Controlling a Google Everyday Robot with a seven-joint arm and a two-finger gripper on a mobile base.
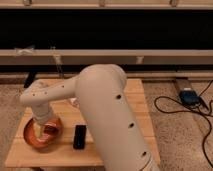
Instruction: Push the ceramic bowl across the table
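Ceramic bowl [34,142] near the front-left corner of the wooden table [135,98], with a small black block [79,136] just beside it toward the right edge. The gripper [48,129] reaches down into the bowl; it is wide open, but whether it holds anything cannot be told. Judged from this placement, contact looks made, but most of the push across the tabletop remains.
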